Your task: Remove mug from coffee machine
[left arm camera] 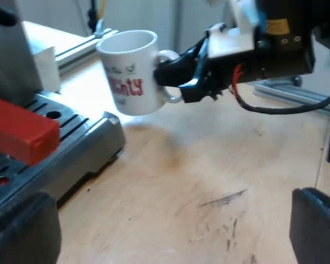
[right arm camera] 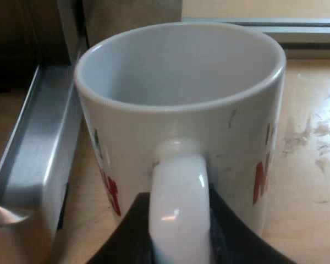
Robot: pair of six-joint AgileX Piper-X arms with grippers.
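**Mug clear of the machine.** The mug point(left arm camera: 133, 71) is held slightly tilted over the table point(left arm camera: 209, 181), just beside the espresso machine's drip tray point(left arm camera: 71, 137). Its handle is pinched by the right gripper point(left arm camera: 176, 82), presumably for carrying. The left gripper point(left arm camera: 170, 236) is spread wide and empty, out of the way.

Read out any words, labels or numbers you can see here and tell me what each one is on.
"hty", roughly: red letters on the mug, blurred, beginning turned away.
Small dark print above them: too blurred to read.
Yellow label on the right arm: unreadable.
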